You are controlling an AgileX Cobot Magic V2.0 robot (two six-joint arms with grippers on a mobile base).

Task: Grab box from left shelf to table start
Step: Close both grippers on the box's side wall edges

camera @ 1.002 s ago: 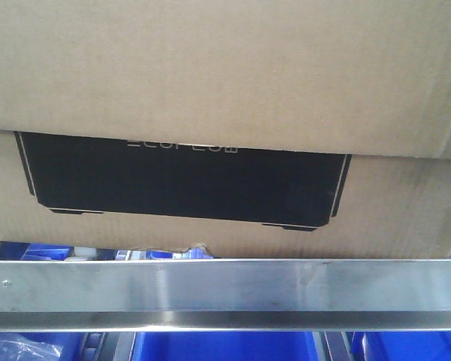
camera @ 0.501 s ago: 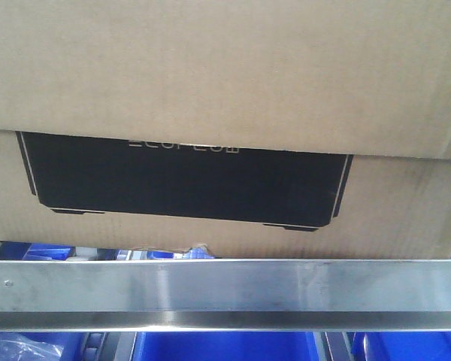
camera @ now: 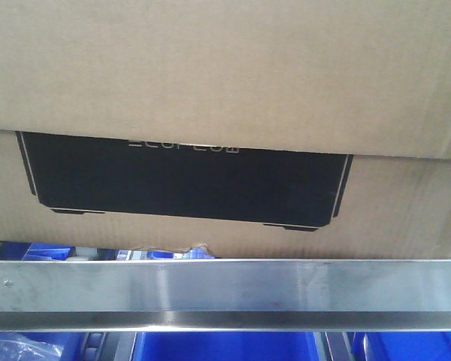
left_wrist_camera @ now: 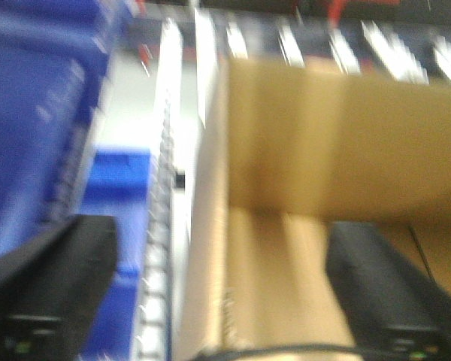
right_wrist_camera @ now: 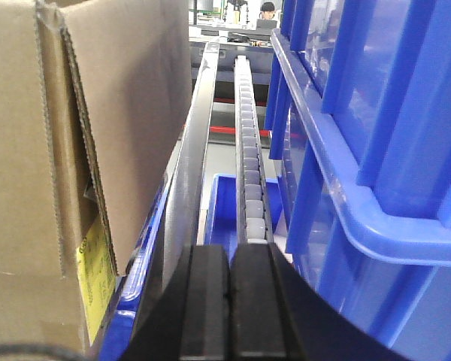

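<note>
The brown cardboard box (camera: 225,75) with its black printed panel fills the front view, above the shelf's silver front rail (camera: 225,286). In the blurred left wrist view my left gripper (left_wrist_camera: 222,278) is open, its two black fingers (left_wrist_camera: 52,286) spread wide, one over blue bins and one over the box (left_wrist_camera: 301,150). In the right wrist view my right gripper (right_wrist_camera: 229,301) is shut and empty, just right of the box's end (right_wrist_camera: 68,150), which carries a yellow label. It sits beside the shelf rail (right_wrist_camera: 188,188) and a roller track (right_wrist_camera: 249,180).
Blue plastic bins (camera: 225,346) sit below the rail. A large blue bin (right_wrist_camera: 376,150) stands close on the right of my right gripper. Blue bins (left_wrist_camera: 37,113) lie left of the left gripper, beside a roller track (left_wrist_camera: 161,188).
The front view barely changes; the box and rail hold their place.
</note>
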